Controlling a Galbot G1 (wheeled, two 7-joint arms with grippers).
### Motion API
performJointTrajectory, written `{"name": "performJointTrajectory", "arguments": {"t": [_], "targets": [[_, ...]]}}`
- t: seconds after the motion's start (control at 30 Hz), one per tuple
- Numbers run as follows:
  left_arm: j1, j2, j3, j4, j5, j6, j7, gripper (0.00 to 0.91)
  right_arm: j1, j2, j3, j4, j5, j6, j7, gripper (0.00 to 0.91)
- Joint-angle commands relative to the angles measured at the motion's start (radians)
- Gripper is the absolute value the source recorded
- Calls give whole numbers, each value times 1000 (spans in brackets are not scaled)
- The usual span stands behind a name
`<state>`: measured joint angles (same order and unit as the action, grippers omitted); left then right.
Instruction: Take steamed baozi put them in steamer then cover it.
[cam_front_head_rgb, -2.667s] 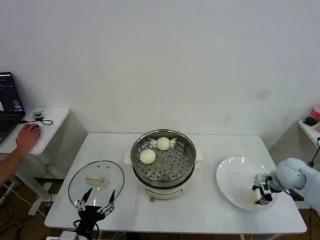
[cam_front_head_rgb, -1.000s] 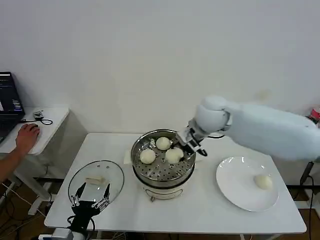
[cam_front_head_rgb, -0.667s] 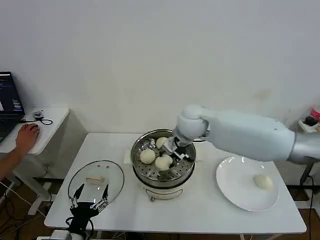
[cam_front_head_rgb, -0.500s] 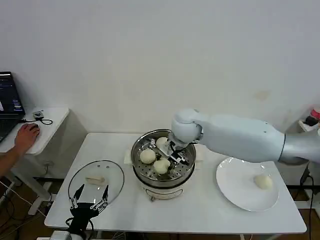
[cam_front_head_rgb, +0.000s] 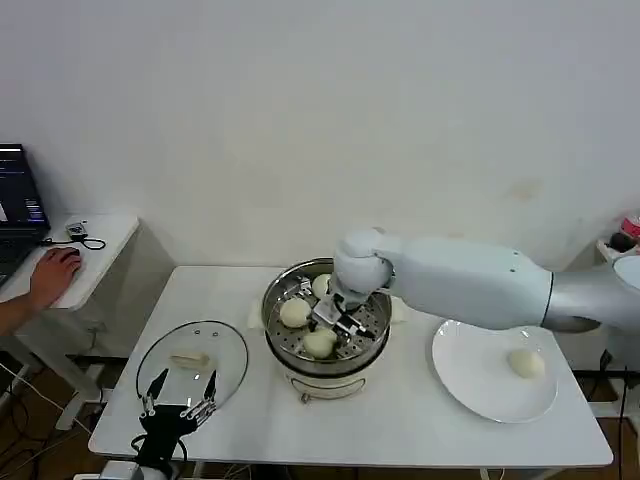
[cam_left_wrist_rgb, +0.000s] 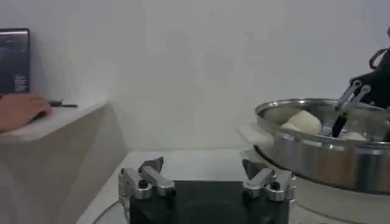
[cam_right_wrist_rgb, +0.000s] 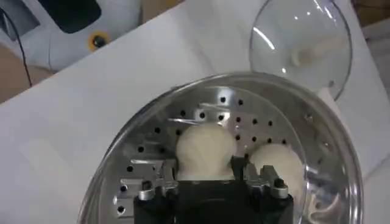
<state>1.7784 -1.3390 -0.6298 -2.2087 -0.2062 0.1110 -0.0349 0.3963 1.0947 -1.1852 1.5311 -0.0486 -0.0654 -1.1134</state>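
Right gripper (cam_front_head_rgb: 329, 325): inside the steamer (cam_front_head_rgb: 326, 316), low over the holed tray, near front-centre. Jaws on either side of one bun (cam_right_wrist_rgb: 205, 150), opening, not gripping it; in the right wrist view the bun sits between the open fingers (cam_right_wrist_rgb: 152, 182).
Bun between the jaws: at tray level, front part of steamer; can't tell if it rests on the tray.
Other buns in steamer: one at left side of tray (cam_front_head_rgb: 294, 312), one at the back (cam_front_head_rgb: 320, 284), partly hidden by the right arm.
Last bun (cam_front_head_rgb: 525, 363): on white plate (cam_front_head_rgb: 470, 385), right of steamer, well apart from it.
Steamer: centre of white table (cam_front_head_rgb: 400, 430), uncovered; rim also seen in the left wrist view (cam_left_wrist_rgb: 323, 155).
Lid (cam_front_head_rgb: 192, 362): glass, flat on table left of steamer, pale handle up.
Left gripper (cam_front_head_rgb: 180, 408): at near-left table edge, over the lid's front rim, fingers spread wide, holding nothing.
Person's hand (cam_front_head_rgb: 55, 272): on side desk far left, away from the task things.
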Motion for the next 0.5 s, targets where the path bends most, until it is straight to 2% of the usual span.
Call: {"name": "performJointTrajectory", "arguments": {"t": [0.03, 0.23, 0.37, 0.4, 0.5], "targets": [[1, 0, 1, 2, 0, -1, -1, 907, -2, 5, -5, -3, -9, 24, -7, 907], [-2, 1, 4, 2, 0, 0, -1, 907, 35, -44, 21, 20, 22, 28, 0, 907], [-7, 7, 9, 7, 0, 0, 0, 907, 71, -113, 62, 40, 101, -9, 34, 907], [-9, 10, 12, 10, -1, -1, 2, 907, 87, -146, 78, 42, 133, -76, 52, 907], [-12, 18, 17, 13, -1, 1, 1, 907, 120, -206, 118, 3, 159, -164, 75, 907]]}}
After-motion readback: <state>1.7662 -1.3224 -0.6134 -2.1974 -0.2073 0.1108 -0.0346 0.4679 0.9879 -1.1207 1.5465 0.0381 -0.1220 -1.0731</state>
